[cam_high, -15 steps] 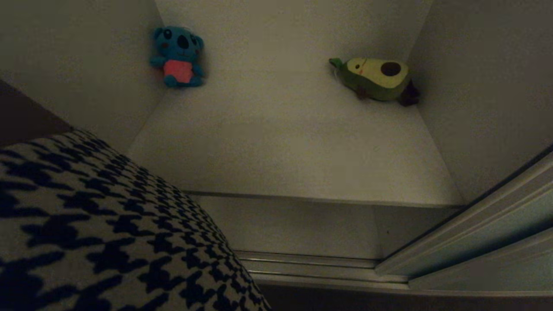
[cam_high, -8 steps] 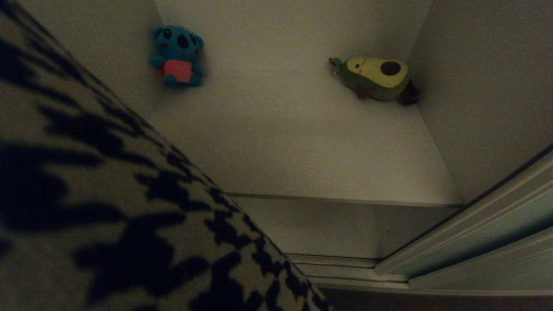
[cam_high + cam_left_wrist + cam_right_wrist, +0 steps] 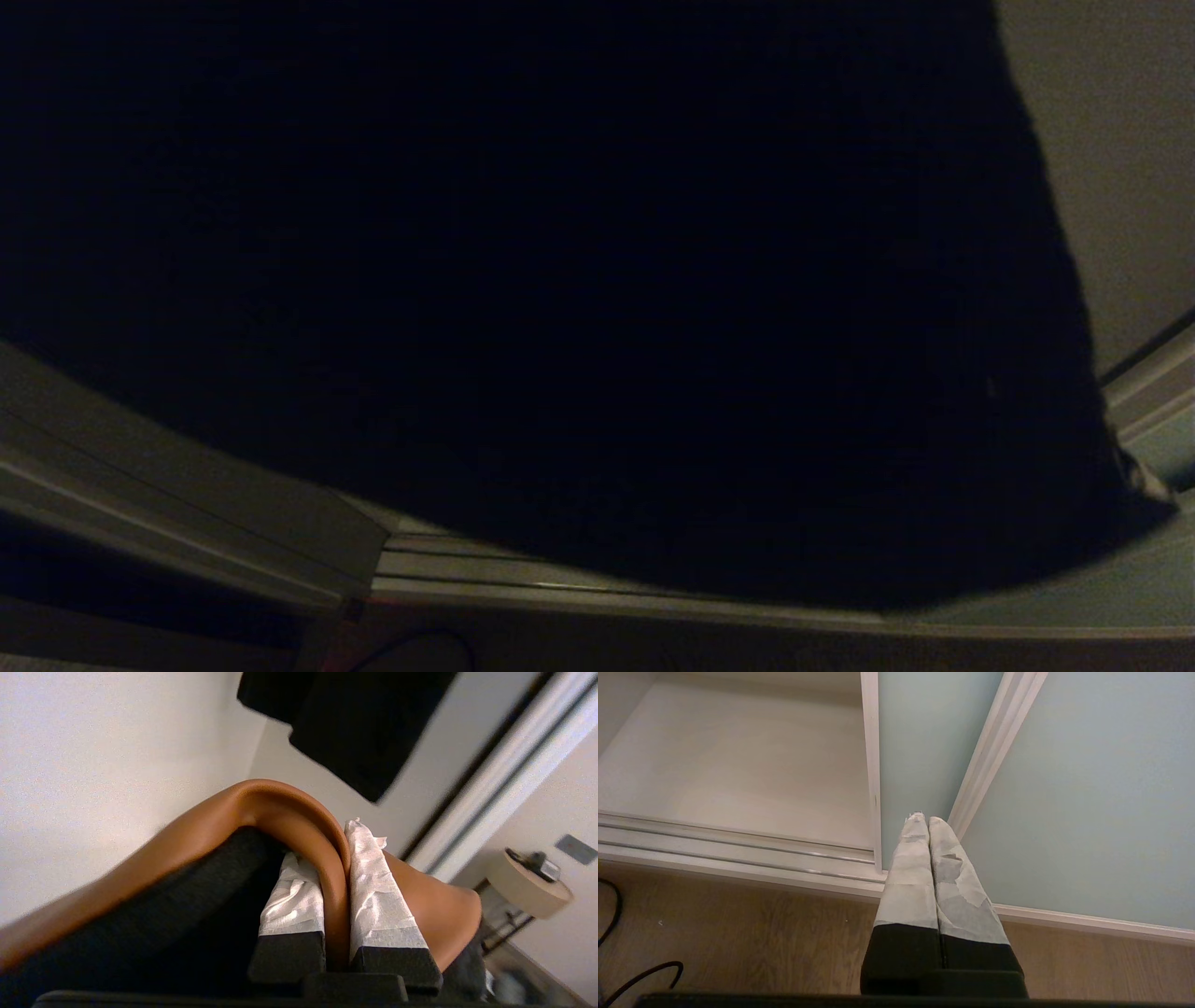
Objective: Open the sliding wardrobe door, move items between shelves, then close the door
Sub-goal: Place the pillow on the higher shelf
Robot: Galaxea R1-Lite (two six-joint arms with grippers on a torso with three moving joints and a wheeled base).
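Pinching a fold of rust-brown leather-like fabric, the left gripper (image 3: 336, 891) has its two tape-wrapped fingers (image 3: 373, 896) closed on the cushion (image 3: 210, 826), the fold rising from between the pads and arching over them. So the cushion lies right at the fingertips and spreads away past them; its long axis cannot be told from here.

In the head view the cushion (image 3: 560, 280) is a dark mass directly before the camera, hiding nearly all the wardrobe interior. The bottom track (image 3: 485, 565) below it and a strip of the sliding wardrobe door (image 3: 1153, 387) at its right edge show. No shelves can be made out behind it.

Materials: smooth, slightly glossy leather-like panel, soft enough to crease; dark felt-like fabric beneath it. Above the cushion, black garments (image 3: 355, 723) hang inside the wardrobe.

The right gripper (image 3: 923, 821) hangs low beside the door, fingers pressed together on nothing, over the wood floor (image 3: 738, 933).

Judgement: the left arm alone carries the load. A pinch on one fold of a bulky, floppy cushion may slip or sag.
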